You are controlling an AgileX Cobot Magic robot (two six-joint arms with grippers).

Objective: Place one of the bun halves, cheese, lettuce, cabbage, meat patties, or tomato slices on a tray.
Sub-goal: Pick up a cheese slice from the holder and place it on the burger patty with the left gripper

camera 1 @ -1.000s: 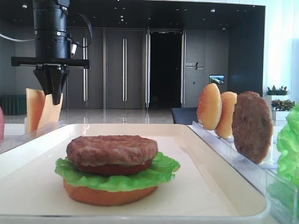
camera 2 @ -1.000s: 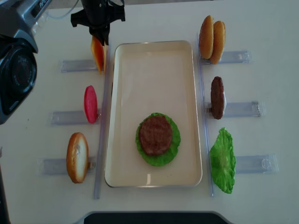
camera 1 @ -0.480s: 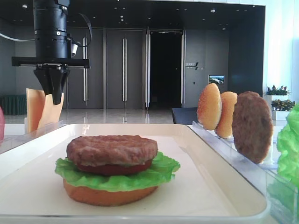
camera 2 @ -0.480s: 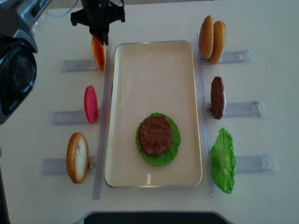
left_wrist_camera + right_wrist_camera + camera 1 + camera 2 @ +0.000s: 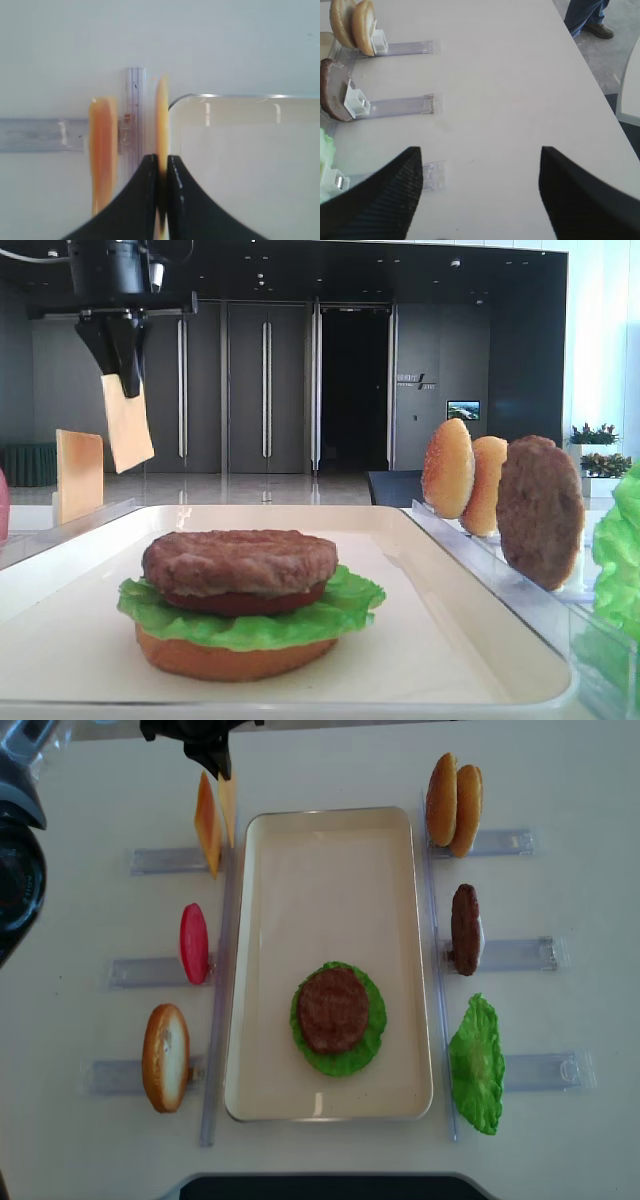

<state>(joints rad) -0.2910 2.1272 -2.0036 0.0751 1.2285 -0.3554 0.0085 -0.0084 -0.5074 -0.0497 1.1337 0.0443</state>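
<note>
Lettuce [image 5: 618,560] on the rack — cut by right edge

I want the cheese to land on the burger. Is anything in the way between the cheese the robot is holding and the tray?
Nothing visible. The left gripper holds the cheese in the air beside the tray; only the low rim lies between.

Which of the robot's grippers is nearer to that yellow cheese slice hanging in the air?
The left. The left gripper is shut on the cheese slice, holding it just outside the tray's far left corner. The right gripper hovers open over bare table beyond the racks.
</note>
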